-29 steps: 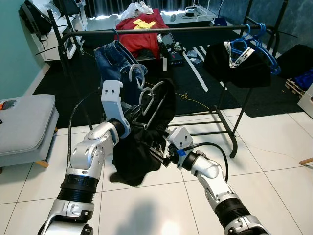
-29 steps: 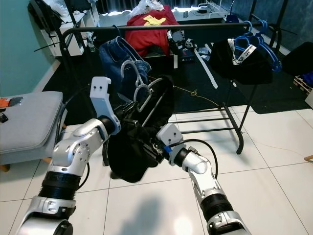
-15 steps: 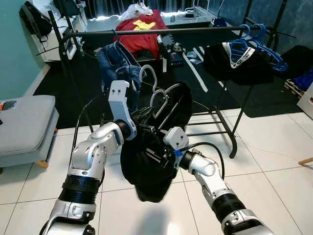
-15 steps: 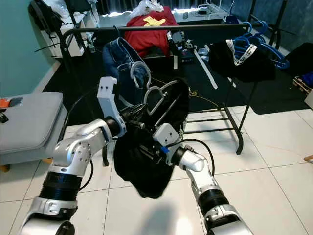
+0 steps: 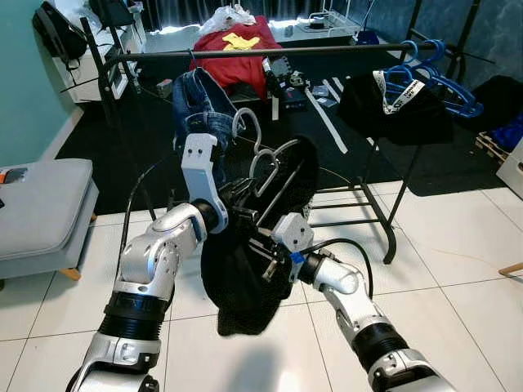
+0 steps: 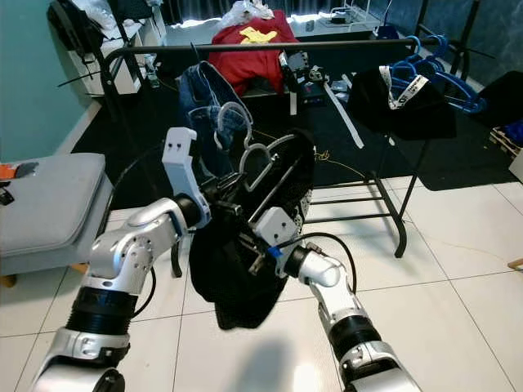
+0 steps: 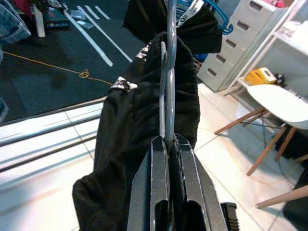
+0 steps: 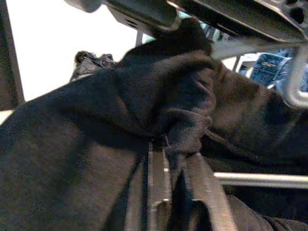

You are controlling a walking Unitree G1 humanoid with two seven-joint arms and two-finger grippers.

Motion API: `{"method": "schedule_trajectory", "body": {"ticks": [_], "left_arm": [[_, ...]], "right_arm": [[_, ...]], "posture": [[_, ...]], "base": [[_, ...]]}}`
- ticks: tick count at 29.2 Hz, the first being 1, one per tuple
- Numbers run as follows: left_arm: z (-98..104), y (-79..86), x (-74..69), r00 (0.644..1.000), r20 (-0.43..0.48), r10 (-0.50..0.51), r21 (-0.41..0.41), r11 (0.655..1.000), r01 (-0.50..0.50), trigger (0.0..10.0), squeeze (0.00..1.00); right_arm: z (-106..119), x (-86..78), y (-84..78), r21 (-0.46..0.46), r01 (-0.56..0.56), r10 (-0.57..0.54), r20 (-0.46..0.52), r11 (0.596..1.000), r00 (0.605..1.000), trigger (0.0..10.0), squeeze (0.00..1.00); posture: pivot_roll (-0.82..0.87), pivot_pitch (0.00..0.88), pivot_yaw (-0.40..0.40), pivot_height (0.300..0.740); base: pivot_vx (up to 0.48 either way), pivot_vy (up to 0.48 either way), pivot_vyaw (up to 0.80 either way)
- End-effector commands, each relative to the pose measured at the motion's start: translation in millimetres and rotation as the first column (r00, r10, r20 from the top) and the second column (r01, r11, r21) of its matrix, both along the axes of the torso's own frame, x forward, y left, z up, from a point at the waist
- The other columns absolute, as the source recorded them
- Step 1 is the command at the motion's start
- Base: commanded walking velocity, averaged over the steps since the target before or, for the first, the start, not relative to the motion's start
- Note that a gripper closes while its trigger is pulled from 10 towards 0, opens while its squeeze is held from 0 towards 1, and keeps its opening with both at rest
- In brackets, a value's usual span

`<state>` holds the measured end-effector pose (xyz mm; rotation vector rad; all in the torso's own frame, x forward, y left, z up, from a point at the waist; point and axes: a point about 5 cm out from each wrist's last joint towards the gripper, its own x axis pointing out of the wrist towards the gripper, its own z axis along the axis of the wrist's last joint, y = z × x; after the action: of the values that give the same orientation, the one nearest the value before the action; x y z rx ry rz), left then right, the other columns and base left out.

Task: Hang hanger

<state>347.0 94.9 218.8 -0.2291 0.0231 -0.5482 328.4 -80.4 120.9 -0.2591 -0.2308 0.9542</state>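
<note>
In the left eye view, the left gripper (image 5: 243,198) is pinching the grey hanger (image 5: 274,167) with a black garment (image 5: 245,269) draped over it, holding it up in front of the clothes rail (image 5: 245,54). The right gripper (image 5: 265,263) is reaching in from the near right and gripping the cloth lower down. The hanger's hook (image 5: 248,124) is pointing up and away, sitting below and nearer than the rail, just right of the jeans (image 5: 200,102) already hanging there. Blue hangers (image 5: 425,73) are bunching at the rail's far right, above another black garment (image 5: 396,110).

In the right eye view, the same arrangement is showing: the hanger's long axis is tilting from near left up to far right, roughly crosswise to the rail. The left arm is the nearer one to the rail, so I judge the coming lift must carry the hook up and farther away, over the bar.

In the left wrist view, the two fingers (image 7: 156,183) are pressing together on the hanger's thin metal bar, black cloth falling to either side.

In the right wrist view, the fingers (image 8: 156,178) are closing on a bunched fold of the black garment, with the hanger's bar crossing just beyond
</note>
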Motion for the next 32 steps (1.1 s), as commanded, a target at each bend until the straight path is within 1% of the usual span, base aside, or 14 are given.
{"method": "schedule_trajectory", "body": {"ticks": [1, 2, 4, 5, 8, 11, 16, 20, 22, 24, 27, 28, 29, 32], "left_arm": [[9.7, 0.1, 1.7, 0.999, 0.053, 0.005, 0.014, 1.000, -0.006, 0.0, 0.00], [9.4, -0.2, 2.1, 0.998, 0.058, 0.005, 0.033, 0.999, -0.007, 0.0, 0.00], [9.4, -0.2, 2.1, 0.998, 0.058, 0.005, 0.033, 0.999, -0.007, 0.0, 0.00], [7.6, -1.0, 2.7, 0.998, 0.069, 0.009, 0.074, 0.997, -0.014, 0.0, 0.00], [-0.4, -2.6, 5.4, 0.996, 0.084, 0.032, 0.150, 0.988, -0.044, 0.0, 0.00], [-6.1, -3.1, 7.8, 0.994, 0.089, 0.058, 0.177, 0.981, -0.073, 0.0, 0.00], [-11.5, -7.1, 7.7, 0.994, 0.095, 0.056, 0.207, 0.975, -0.075, 0.0, 0.00], [-15.9, -14.3, 6.3, 0.995, 0.088, 0.049, 0.206, 0.976, -0.066, 0.0, 0.00], [-15.9, -14.3, 6.3, 0.995, 0.088, 0.049, 0.206, 0.976, -0.066, 0.0, 0.00], [-15.2, -22.6, 3.7, 0.996, 0.085, 0.023, 0.188, 0.981, -0.039, 0.0, 0.00], [-14.7, -25.0, 2.9, 0.996, 0.086, 0.014, 0.184, 0.982, -0.030, 0.0, 0.00], [-14.0, -28.6, 1.4, 0.996, 0.085, 0.002, 0.177, 0.984, -0.017, 0.0, 0.00], [-14.8, -33.3, -0.5, 0.996, 0.085, -0.016, 0.185, 0.983, 0.000, 0.0, 0.00], [-16.6, -36.6, -1.6, 0.996, 0.086, -0.027, 0.196, 0.981, 0.010, 0.0, 0.00]], "right_arm": [[-1.2, -4.3, 6.2, 0.015, -0.034, 0.034, 0.004, 0.999, 0.999, 0.0, 0.00], [-0.4, -5.3, 7.9, 0.025, -0.046, 0.046, 0.006, 0.999, 0.999, 0.0, 0.00], [-0.4, -5.3, 7.9, 0.025, -0.046, 0.046, 0.006, 0.999, 0.999, 0.0, 0.00], [2.0, -8.5, 11.9, 0.042, -0.085, 0.085, 0.015, 0.995, 0.996, 0.0, 0.00], [8.5, -17.2, 21.1, 0.068, -0.184, 0.181, 0.046, 0.981, 0.982, 0.0, 0.00], [13.2, -19.7, 23.8, 0.088, -0.213, 0.208, 0.061, 0.973, 0.976, 0.0, 0.00], [20.4, -19.8, 25.2, 0.125, -0.230, 0.221, 0.081, 0.965, 0.972, 0.0, 0.00], [27.4, -20.6, 29.3, 0.153, -0.259, 0.247, 0.094, 0.954, 0.965, 0.0, 0.00], [27.4, -20.6, 29.3, 0.153, -0.259, 0.247, 0.094, 0.954, 0.965, 0.0, 0.00], [30.0, -21.8, 32.5, 0.166, -0.269, 0.257, 0.094, 0.949, 0.962, 0.0, 0.00], [30.2, -22.0, 33.5, 0.168, -0.271, 0.258, 0.093, 0.948, 0.962, 0.0, 0.00], [28.6, -22.3, 35.3, 0.156, -0.269, 0.259, 0.087, 0.950, 0.962, 0.0, 0.00], [26.6, -24.1, 38.2, 0.152, -0.281, 0.271, 0.079, 0.948, 0.959, 0.0, 0.00], [25.3, -26.4, 40.7, 0.151, -0.297, 0.289, 0.073, 0.943, 0.955, 0.0, 0.00]], "posture": [[0.07, 0.068, 0.058, 0.740], [0.07, 0.072, 0.061, 0.740], [0.07, 0.072, 0.061, 0.740], [0.07, 0.079, 0.061, 0.740], [0.06, 0.083, 0.059, 0.740], [0.06, 0.086, 0.058, 0.740], [0.06, 0.087, 0.058, 0.740], [0.06, 0.089, 0.059, 0.740], [0.06, 0.089, 0.059, 0.740], [0.06, 0.090, 0.060, 0.740], [0.06, 0.090, 0.060, 0.740], [0.06, 0.090, 0.059, 0.740], [0.06, 0.089, 0.057, 0.740], [0.06, 0.089, 0.057, 0.740]], "base": [[0.000, 0.000, 0.00], [0.000, 0.000, 0.00], [0.000, 0.000, 0.00], [0.000, 0.000, 0.00], [0.000, 0.000, 0.00], [0.000, 0.000, 0.00], [0.000, 0.000, 0.00], [0.000, 0.000, 0.00], [0.000, 0.000, 0.00], [0.000, 0.000, 0.00], [0.000, 0.000, 0.00], [0.000, 0.000, 0.00], [0.000, 0.000, 0.00], [0.000, 0.000, 0.00]]}}
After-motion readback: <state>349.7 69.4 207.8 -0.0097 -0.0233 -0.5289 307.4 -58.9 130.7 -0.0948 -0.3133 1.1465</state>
